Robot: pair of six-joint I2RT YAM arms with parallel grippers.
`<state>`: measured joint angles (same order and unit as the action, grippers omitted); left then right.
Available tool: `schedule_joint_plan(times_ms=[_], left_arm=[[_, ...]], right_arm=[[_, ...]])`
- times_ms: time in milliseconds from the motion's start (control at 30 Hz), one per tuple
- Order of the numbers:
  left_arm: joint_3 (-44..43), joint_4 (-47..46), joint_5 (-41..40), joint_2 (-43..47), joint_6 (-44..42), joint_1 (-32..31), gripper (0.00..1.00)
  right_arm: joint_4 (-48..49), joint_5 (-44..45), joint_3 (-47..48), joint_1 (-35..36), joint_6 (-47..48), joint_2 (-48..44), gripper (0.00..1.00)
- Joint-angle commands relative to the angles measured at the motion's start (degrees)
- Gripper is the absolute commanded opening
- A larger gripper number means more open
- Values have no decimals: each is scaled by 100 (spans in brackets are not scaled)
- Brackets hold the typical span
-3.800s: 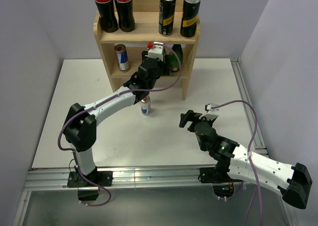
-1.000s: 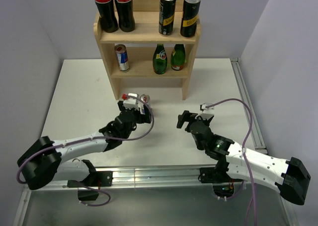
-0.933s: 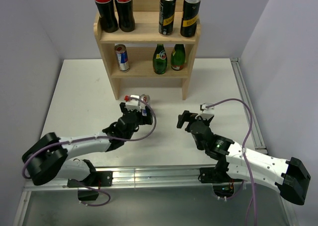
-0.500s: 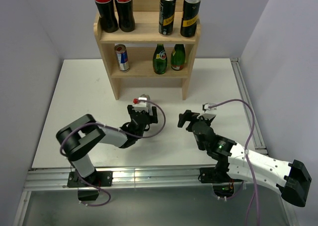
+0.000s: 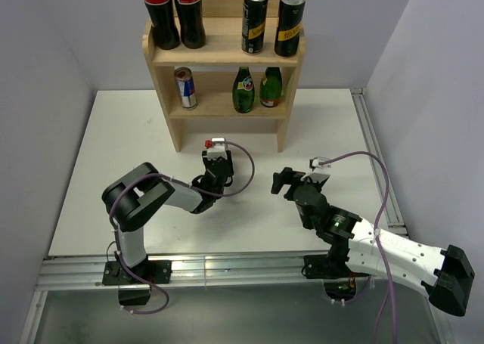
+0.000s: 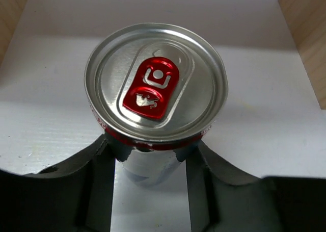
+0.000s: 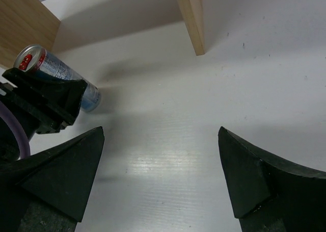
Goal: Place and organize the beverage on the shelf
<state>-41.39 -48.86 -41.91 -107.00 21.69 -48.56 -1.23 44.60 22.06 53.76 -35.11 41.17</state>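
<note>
1. Top external view: the shelf [image 5: 227, 57] stands at upper centre on the white table [image 5: 113, 147]. Its top tier carries two cola bottles [image 5: 172, 11] at the left and two tall dark cans [image 5: 272, 20] at the right. The middle tier carries one small can [image 5: 184, 87] at the left and two green bottles [image 5: 253, 88] at the centre.
2. Same view: the left gripper [image 5: 217, 162] sits at centre frame, just below the foot of the shelf, with its arm folded toward the lower left. The wrist housing hides whatever the fingers hold.
3. Left wrist view: this supplies the hidden detail. A silver beverage can [image 6: 155, 81] with a red tab fills the centre, seen from above. The two black fingers [image 6: 104, 160] press its body from either side below the rim. Wooden shelf panels show at both upper corners.
4. Right wrist view: the beverage can's blue and silver side appears at upper left, clamped in the left gripper. It is on the table in front of the shelf, on none of the tiers.
5. The right gripper [image 7: 160, 191] has its fingers spread wide with only bare table between them. In the top view it lies right of centre, apart from the beverage can.
</note>
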Motion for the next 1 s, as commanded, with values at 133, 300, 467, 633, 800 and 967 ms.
schedule_joint_plan(times_ms=[133,300,467,633,800,967], left_arm=[[-300,1140,156,1276,-296,57,0],[-886,2011,280,2481,-648,83,0],[-1643,2715,517,2939,-1017,276,0],[-2583,2891,772,2633,-1368,584,0],[-3402,3119,1097,2132,-1370,944,0],[-3771,3102,1256,1569,-1413,1155,0]], right_arm=[[70,181,-18,30,-66,-30,100],[88,172,8,30,-66,67,100],[106,146,17,30,-48,93,100],[106,163,44,30,-48,146,100],[97,181,8,30,-66,67,100],[71,216,8,38,-66,49,100]])
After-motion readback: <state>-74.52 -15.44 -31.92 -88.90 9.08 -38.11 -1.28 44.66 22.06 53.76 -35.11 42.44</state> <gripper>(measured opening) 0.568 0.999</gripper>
